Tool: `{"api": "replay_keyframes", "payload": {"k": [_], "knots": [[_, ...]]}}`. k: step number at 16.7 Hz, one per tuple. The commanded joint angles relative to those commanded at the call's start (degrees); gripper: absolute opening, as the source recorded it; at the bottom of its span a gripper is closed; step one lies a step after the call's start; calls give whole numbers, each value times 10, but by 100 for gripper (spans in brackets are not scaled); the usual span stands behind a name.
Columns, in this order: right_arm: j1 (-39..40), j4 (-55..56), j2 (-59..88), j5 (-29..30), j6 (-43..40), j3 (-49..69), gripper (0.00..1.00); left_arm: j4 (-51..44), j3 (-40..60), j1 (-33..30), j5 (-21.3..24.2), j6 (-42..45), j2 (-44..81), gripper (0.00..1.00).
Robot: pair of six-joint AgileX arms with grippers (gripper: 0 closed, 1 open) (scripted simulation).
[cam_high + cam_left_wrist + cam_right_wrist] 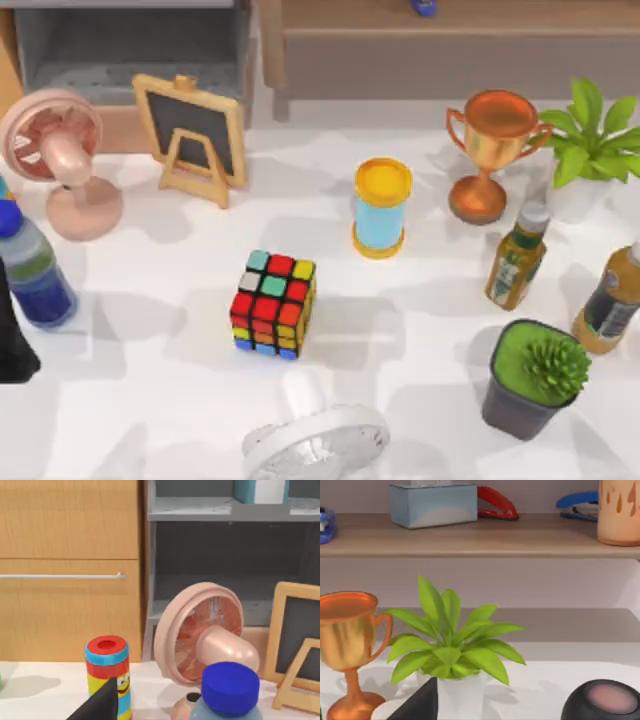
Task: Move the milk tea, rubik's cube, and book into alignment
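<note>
Both my arms sat pulled back, off the work.

My left arm (pixel 14 335) showed as a dark shape at the table's left edge in the top view. A dark finger (pixel 102 703) of my left gripper edged into its wrist view, and a dark finger (pixel 420 704) of my right gripper into its own.
</note>
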Motion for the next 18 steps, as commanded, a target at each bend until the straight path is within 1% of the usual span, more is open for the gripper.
{"api": "replay_keyframes", "payload": {"k": [4,8,12,18], "knots": [[-3,9,18,-5,-1,12,100,0,0,0,0,0,0,100],[-26,63,127,-30,-4,79,100,0,0,0,0,0,0,100],[-66,151,316,-65,-3,189,100,0,0,0,0,0,0,100],[-136,305,663,-123,1,380,100,0,0,0,0,0,0,100]]}}
